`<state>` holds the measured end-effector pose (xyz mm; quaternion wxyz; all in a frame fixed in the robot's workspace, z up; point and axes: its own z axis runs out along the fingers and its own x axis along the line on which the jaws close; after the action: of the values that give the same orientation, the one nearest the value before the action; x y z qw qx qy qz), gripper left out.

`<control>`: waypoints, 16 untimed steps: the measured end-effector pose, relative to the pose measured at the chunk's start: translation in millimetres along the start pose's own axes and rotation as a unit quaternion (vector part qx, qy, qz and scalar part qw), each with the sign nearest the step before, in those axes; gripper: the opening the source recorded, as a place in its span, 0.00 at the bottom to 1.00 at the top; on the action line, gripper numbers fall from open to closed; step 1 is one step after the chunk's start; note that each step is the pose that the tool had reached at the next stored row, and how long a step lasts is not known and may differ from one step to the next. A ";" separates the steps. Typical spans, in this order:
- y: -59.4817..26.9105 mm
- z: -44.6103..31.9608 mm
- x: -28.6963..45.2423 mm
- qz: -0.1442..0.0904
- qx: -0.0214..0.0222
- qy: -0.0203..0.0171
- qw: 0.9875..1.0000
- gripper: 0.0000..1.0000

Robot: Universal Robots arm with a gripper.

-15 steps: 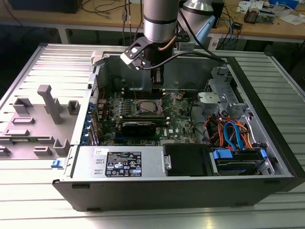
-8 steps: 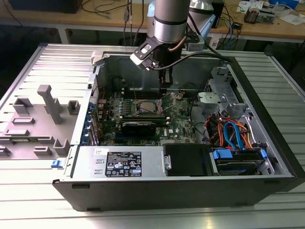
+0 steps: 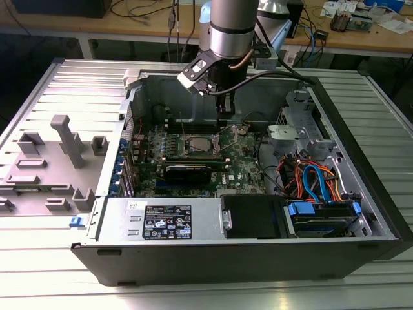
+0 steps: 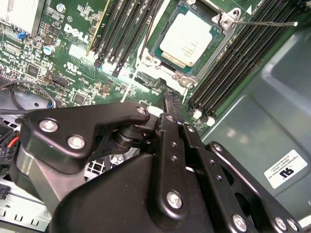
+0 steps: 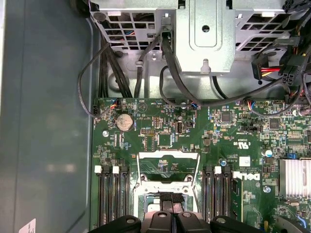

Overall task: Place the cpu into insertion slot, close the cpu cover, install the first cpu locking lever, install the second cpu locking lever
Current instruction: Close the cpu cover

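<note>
Hovering beside the seated cpu (image 4: 187,41), my gripper (image 4: 167,99) clenched, empty — step 2, I judge: the open cpu cover (image 5: 168,155) needs nudging shut.

Ribbed aluminium table (image 3: 381,284); wooden workbench (image 3: 77,26) behind, strewn with cables (image 3: 139,10); grey moulded fixture (image 3: 64,148) at exterior view's left.

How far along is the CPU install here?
Done: the cpu sits in the slot. In hand: the shut tool is at the slot's edge, by the cover, which looks open still. Left: closing the cover and locking both levers; one lever sticks out loose.
</note>
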<state>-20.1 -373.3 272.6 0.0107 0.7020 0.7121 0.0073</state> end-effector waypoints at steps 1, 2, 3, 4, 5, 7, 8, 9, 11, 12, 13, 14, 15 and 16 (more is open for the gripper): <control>0.6 0.0 0.0 0.000 0.000 0.000 1.000 0.11; 1.1 0.0 0.0 0.000 0.000 0.000 1.000 0.11; 1.2 0.0 0.0 0.000 0.000 0.000 1.000 0.11; 1.4 0.0 0.0 0.000 0.000 0.000 1.000 0.11; 1.8 0.0 0.0 0.000 0.000 0.000 1.000 0.11; 2.4 0.0 0.0 0.000 0.000 0.000 1.000 0.11; 2.7 0.1 0.0 0.000 0.000 0.000 1.000 0.11; 3.3 0.1 -0.1 0.000 0.000 0.000 1.000 0.11; 4.0 0.1 -0.1 0.000 0.000 0.000 1.000 0.11; 4.4 0.1 -0.1 0.000 0.000 0.000 1.000 0.11; 4.8 0.1 -0.1 0.000 0.000 0.000 1.000 0.11; 5.2 0.1 -0.1 0.000 0.000 0.000 1.000 0.11; 5.5 0.1 -0.1 0.000 0.000 0.000 1.000 0.11; 5.9 0.2 -0.1 0.000 0.000 0.000 1.000 0.11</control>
<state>-14.2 -373.3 272.6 0.0107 0.7020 0.7121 0.0074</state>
